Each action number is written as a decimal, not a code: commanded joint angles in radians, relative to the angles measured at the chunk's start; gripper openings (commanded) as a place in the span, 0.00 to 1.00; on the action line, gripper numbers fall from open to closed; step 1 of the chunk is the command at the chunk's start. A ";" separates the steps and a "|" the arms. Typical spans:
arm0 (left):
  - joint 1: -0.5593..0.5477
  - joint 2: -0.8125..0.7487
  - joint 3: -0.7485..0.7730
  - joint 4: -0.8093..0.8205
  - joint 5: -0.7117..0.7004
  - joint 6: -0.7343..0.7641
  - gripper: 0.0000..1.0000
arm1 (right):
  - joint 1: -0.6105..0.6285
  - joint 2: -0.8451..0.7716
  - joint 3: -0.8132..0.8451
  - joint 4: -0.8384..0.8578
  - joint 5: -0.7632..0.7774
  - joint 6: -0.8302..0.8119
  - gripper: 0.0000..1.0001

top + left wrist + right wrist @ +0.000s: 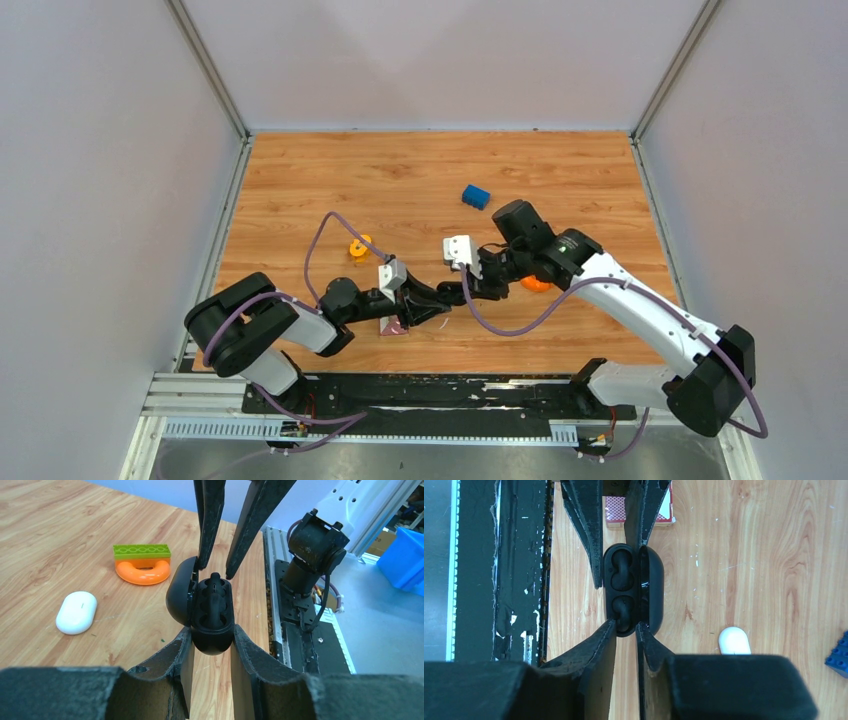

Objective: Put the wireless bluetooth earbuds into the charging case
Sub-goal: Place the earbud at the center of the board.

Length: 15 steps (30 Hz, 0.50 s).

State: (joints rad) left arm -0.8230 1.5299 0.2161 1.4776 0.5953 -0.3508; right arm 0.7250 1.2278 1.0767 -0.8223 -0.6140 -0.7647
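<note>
Currently the left claw (211, 630) is clamped on one end of the small glossy black clamshell charging case (212, 617). It holds the case off the wood-grain surface (50, 530) near the front edge, lid open to one side. 2 tiny black rounded earbuds (620, 575) look seated in the case wells, 1 above the other in the right wrist view, but it's black on black so hard to be sure. The right claw (626, 625) sits at the opposite end of the case, jaws parted by a narrow gap, tips right at the rim, gripping nothing. A smooth white pill-shaped oval (76, 612) lies flat on the surface, well apart from the case. An orange plastic ring (142, 574) with a green studded brick (141, 551) on top sits beyond it. A blue studded block (476, 196) is farther out, and a red patterned card box (616, 510) lies near the left claw.
</note>
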 commanded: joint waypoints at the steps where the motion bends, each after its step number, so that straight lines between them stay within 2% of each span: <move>1: 0.001 -0.005 0.009 0.130 0.005 0.013 0.00 | -0.005 -0.071 0.004 0.031 0.020 -0.002 0.23; 10: 0.001 0.008 0.014 0.129 0.009 0.009 0.00 | -0.006 -0.155 0.008 -0.010 -0.033 -0.041 0.26; 12: 0.001 0.011 0.016 0.129 0.015 0.009 0.00 | -0.011 -0.168 -0.013 0.018 -0.012 -0.032 0.31; 15: -0.001 0.016 0.021 0.128 0.031 0.006 0.00 | -0.031 -0.162 -0.055 0.078 0.011 -0.015 0.45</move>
State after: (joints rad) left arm -0.8227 1.5356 0.2161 1.4849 0.6003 -0.3519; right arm 0.7162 1.0748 1.0630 -0.8146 -0.6102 -0.7864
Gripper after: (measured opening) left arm 0.359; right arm 0.390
